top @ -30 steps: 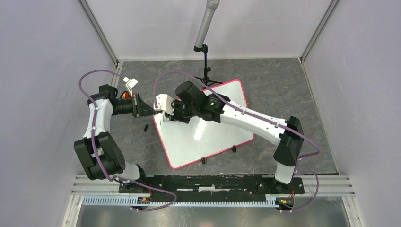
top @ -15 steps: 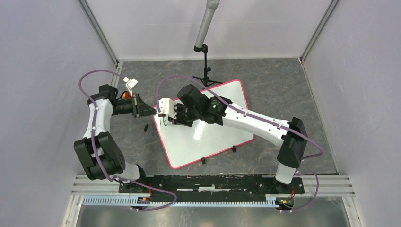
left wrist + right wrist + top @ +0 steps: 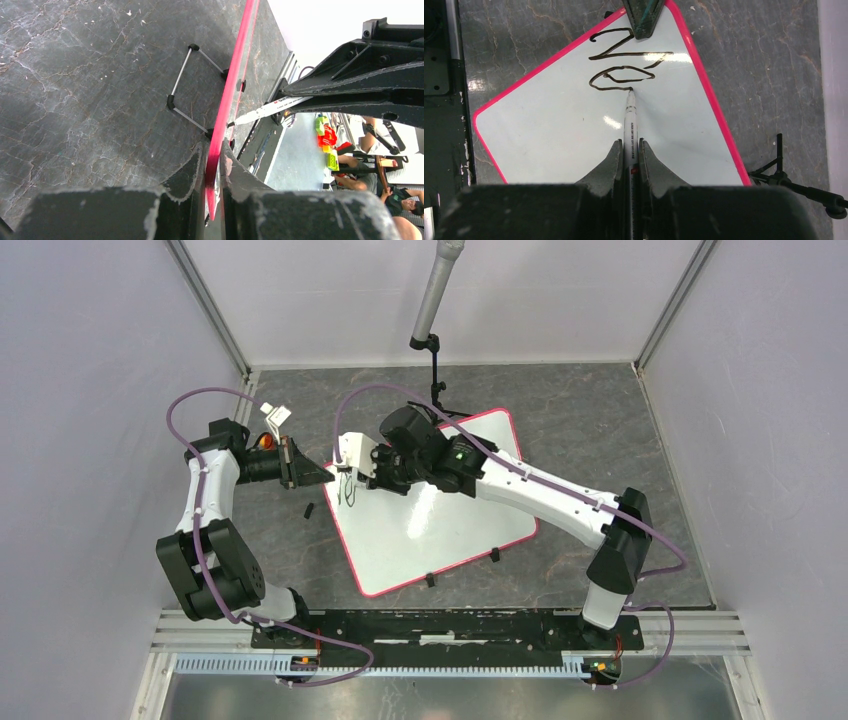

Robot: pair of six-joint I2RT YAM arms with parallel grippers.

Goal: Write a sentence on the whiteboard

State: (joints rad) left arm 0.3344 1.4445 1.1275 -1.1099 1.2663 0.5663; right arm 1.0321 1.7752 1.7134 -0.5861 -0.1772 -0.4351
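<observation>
The whiteboard (image 3: 440, 530), white with a pink-red rim, lies tilted on the dark table. My left gripper (image 3: 325, 474) is shut on its left corner; the left wrist view shows the rim (image 3: 227, 100) edge-on between the jaws. My right gripper (image 3: 630, 147) is shut on a white marker (image 3: 630, 120) whose tip touches the board (image 3: 549, 135). Two black handwritten strokes (image 3: 621, 77) of the sentence sit near that corner, just beyond the tip. They show faintly in the top view (image 3: 349, 490). My right gripper (image 3: 352, 468) is over the board's left corner.
A small black tripod stand (image 3: 437, 390) with a grey pole stands behind the board. A small black piece (image 3: 309, 510) lies on the table left of the board. Black clips (image 3: 494, 555) sit on the board's near edge. Walls close in on three sides.
My right gripper has moved slightly up and back along the board's left corner with the marker. The left arm has not moved.
</observation>
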